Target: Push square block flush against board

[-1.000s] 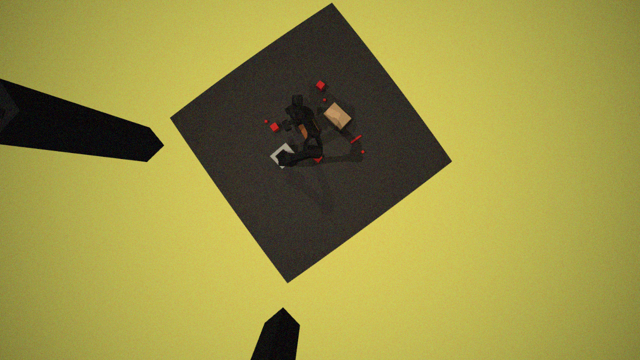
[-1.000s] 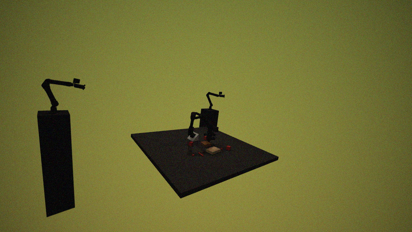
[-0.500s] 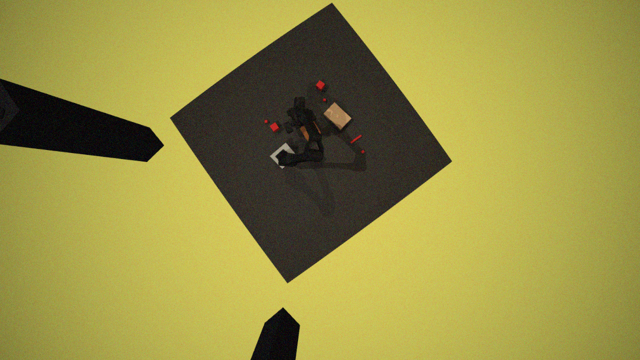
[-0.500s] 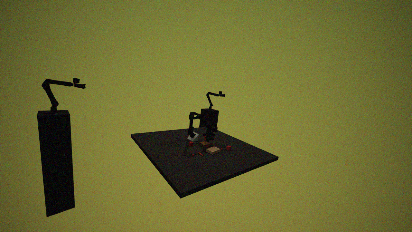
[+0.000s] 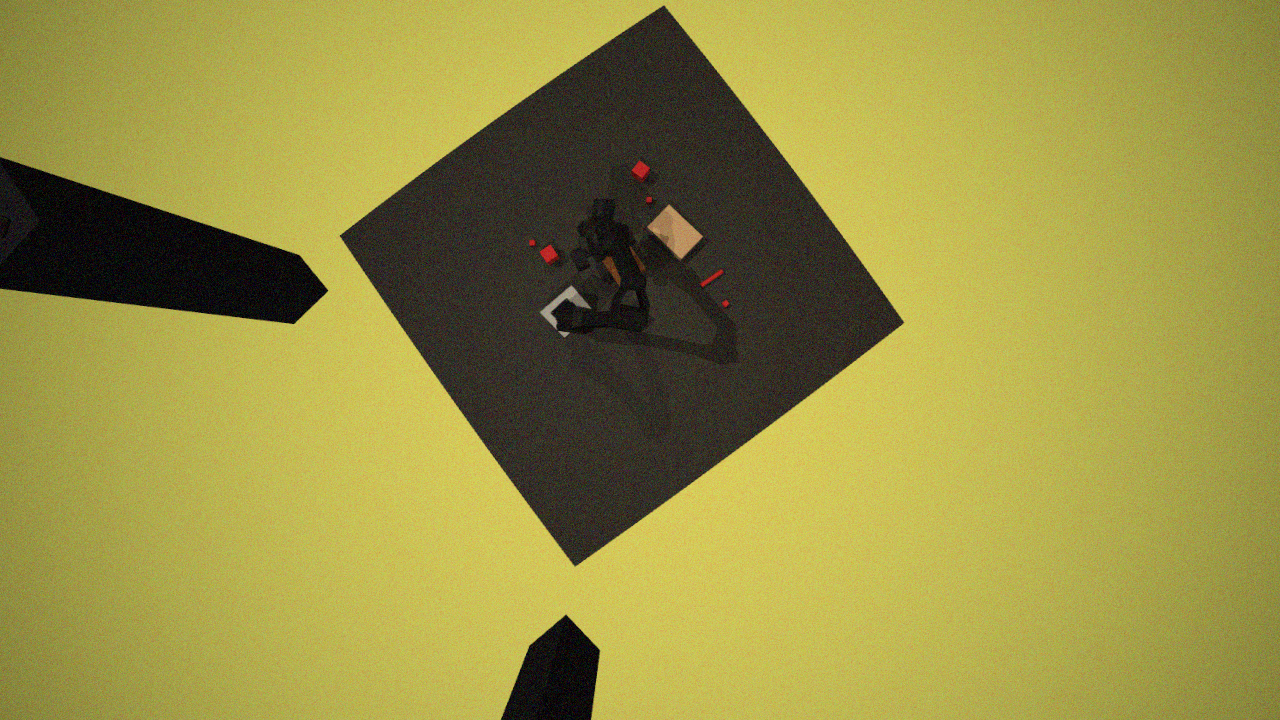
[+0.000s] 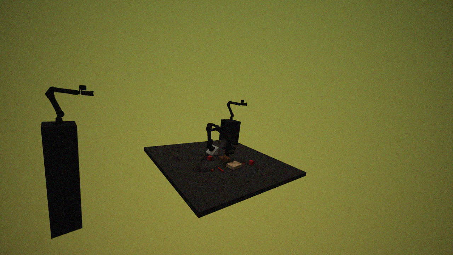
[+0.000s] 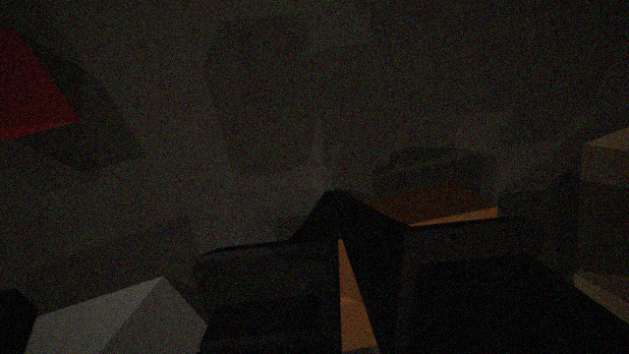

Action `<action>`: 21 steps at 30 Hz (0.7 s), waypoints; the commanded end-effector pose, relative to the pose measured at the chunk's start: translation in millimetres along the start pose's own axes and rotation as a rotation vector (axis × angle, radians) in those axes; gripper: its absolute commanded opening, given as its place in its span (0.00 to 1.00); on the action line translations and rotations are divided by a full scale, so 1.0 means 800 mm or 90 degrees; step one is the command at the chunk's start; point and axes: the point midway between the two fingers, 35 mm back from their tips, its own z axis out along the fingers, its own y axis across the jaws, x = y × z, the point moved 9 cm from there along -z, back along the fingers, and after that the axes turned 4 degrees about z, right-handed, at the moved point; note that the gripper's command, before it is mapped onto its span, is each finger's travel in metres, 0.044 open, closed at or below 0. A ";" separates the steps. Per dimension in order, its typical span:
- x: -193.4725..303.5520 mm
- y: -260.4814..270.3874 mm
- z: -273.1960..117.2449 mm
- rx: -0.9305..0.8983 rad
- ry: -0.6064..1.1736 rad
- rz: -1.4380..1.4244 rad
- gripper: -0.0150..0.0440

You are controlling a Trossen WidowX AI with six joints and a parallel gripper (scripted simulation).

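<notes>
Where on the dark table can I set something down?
Top view: between the grey slab and the lowest corner of the table, or between the tan block and the upper-right edge. Crowded: around the orange block, beneath the arm.

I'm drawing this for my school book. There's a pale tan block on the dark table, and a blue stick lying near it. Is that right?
Not quite: the stick is red, as the top view shows. The pale tan block is on the dark table, and the stick does lie near it.
</notes>
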 end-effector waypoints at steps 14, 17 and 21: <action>0.020 -0.005 0.002 -0.002 0.008 -0.001 0.25; 0.015 -0.005 0.002 -0.002 0.008 0.000 0.25; 0.008 -0.005 0.002 -0.001 0.008 0.000 0.25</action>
